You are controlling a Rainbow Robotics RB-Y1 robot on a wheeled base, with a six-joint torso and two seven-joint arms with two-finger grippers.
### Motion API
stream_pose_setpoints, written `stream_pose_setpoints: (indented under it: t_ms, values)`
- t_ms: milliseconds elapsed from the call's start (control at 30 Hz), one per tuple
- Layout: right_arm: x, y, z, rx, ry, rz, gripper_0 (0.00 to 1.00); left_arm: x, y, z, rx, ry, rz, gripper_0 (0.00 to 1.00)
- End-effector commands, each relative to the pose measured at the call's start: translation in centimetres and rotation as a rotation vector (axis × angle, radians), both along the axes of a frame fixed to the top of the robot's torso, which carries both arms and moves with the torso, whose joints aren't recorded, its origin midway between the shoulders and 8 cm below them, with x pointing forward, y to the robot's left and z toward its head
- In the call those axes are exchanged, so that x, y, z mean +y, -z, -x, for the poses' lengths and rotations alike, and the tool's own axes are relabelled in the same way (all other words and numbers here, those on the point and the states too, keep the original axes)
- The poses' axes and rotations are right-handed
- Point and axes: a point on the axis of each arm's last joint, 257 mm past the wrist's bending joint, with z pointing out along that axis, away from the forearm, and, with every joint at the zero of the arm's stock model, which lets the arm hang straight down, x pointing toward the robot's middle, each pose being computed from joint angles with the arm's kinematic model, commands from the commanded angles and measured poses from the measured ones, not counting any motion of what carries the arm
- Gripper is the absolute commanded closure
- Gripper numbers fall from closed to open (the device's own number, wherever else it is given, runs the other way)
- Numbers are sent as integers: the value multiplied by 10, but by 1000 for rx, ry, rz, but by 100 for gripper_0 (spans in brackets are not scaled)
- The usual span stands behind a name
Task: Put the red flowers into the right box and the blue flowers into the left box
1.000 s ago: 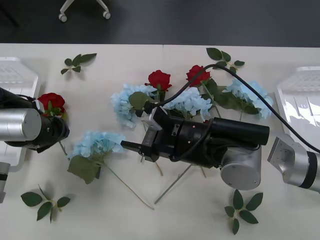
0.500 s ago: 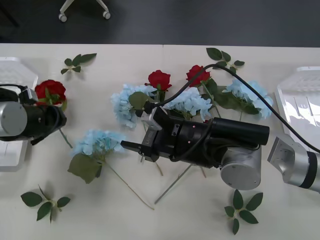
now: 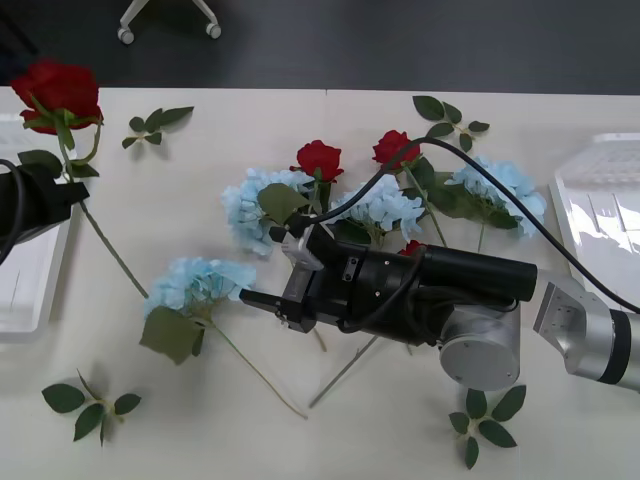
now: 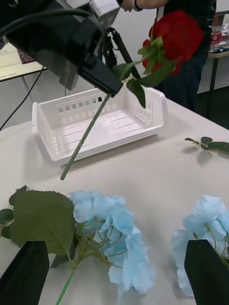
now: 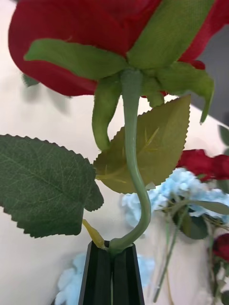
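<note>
The left gripper [image 5: 112, 274], with its black fingers pressed together, is seen pinching the thin green stem of a deep red artificial rose [image 3: 58, 92] just below a curl in the stem; the bloom is held high above the far-left part of the table, close beside the shallow translucent white left box [image 3: 25, 285], while the stem's free end trails down toward the tabletop. The right gripper [image 3: 262, 301] is held over the middle of the table with its black fingers spread, pointing toward a fluffy pale-blue hydrangea-like stem [image 3: 195, 284] that lies just ahead of it. Since red flowers belong in the clear whitish right box [image 3: 590, 215] at the far right edge, the held rose is best carried or passed across the table rather than released where it hangs; the grip should be kept firm, because the long stem could swing and snag the flowers lying below. Three more red roses [image 3: 319, 159] and several pale-blue clusters [image 3: 385, 208] are spread over the centre, with stems crossing, and loose green leaf sprigs [image 3: 88, 405] lie near the edges. The surface is a plain white table [image 3: 260, 120], and beyond it a dark floor is visible with the wheeled foot of a chair [image 3: 170, 18].
</note>
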Motion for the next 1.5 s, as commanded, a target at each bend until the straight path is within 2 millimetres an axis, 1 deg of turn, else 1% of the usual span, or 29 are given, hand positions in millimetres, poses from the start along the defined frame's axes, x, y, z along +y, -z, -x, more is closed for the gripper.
stream_pose_setpoints:
  t_ms: [33, 167, 367, 400, 567, 667, 700, 867, 1000, 1200, 1267, 1333, 1500]
  values:
    - [2, -11, 0, 0, -3, -23, 16, -28, -26, 8, -132, 164, -88, 100]
    - [6, -8, 6, 7, -13, -25, 16, -56, -43, 19, -227, 301, -87, 100]
    - [15, -12, 15, 22, -25, -72, 16, -91, -70, 40, -381, 479, -88, 100]
    - [17, -15, 17, 27, -26, -89, 16, -100, -75, 47, -416, 524, -86, 100]
    - [25, -21, 22, 30, -35, -119, 16, -123, -89, 70, -520, 669, -98, 100]
    - [30, -27, 24, 32, -40, -143, 16, -137, -96, 89, -584, 769, -101, 100]
    - [31, -28, 24, 32, -39, -148, 16, -140, -96, 93, -596, 791, -107, 100]
    - [40, -40, 29, 31, -47, -195, 16, -161, -101, 124, -692, 938, -92, 100]
    - [44, -45, 31, 30, -51, -211, 16, -175, -109, 140, -766, 1002, -58, 100]
    - [48, -48, 33, 37, -56, -226, 16, -192, -121, 157, -846, 1077, 9, 100]
    - [50, -50, 34, 41, -57, -236, 16, -194, -129, 160, -880, 1085, 65, 100]
    - [53, -55, 37, 45, -63, -252, 16, -194, -133, 161, -899, 1098, 108, 100]
    - [57, -64, 41, 53, -69, -283, 16, -194, -131, 159, -903, 1135, 118, 100]
